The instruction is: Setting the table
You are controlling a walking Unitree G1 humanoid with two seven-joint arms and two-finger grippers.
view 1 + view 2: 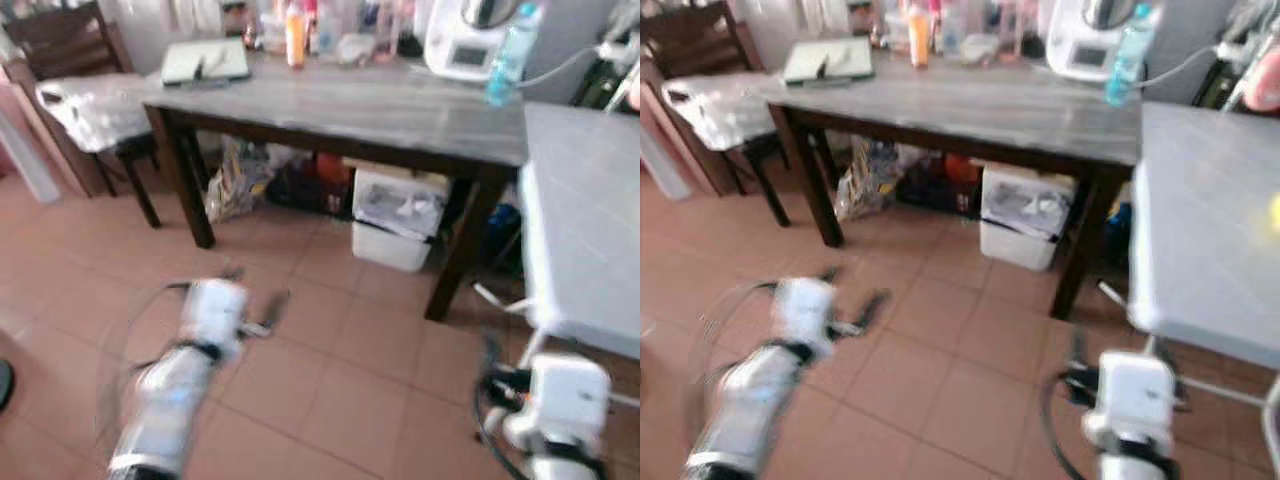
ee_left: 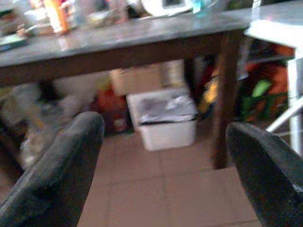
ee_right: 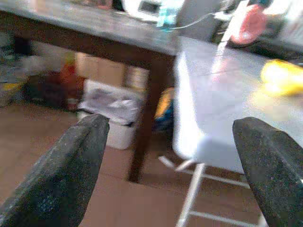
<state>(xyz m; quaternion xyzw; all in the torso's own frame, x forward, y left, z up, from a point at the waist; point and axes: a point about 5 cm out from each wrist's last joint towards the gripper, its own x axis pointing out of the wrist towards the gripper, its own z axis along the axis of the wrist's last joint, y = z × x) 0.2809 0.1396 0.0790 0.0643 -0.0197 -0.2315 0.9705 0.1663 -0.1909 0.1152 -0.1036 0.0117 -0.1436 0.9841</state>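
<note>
Head views blurred. Dark wood table (image 1: 340, 110) stands ahead w/ grey top; a second, white table (image 1: 580, 230) butts against its right end, closer to the robot. On the dark table's far edge: tablet or notebook (image 1: 205, 60) at far left, orange bottle (image 1: 295, 35) beside it, white kitchen appliance (image 1: 462, 42) further right, and a blue-tinted water bottle (image 1: 510, 55) near the right corner. Other small items back there too blurred to ID. Under the dark table: white bin (image 1: 398, 218) w/ liner, plus bags and clutter to its left. Dark wooden chair (image 1: 75, 75) w/ pale cover at far left. Floor (image 1: 330, 350) is terracotta tile.

Left tool (image 2: 165, 165) hangs at about table-top height over the floor, fingers wide apart, holding nothing; wrist view looks under the dark table at the bin. Right tool (image 3: 177, 170) above table-top height, near the white table's corner, fingers spread wide, empty. Right wrist view shows a yellow object (image 3: 281, 78) lying on the white table, too blurred to ID, and sth pink-red (image 3: 251, 23) beyond the table's far edge.
</note>
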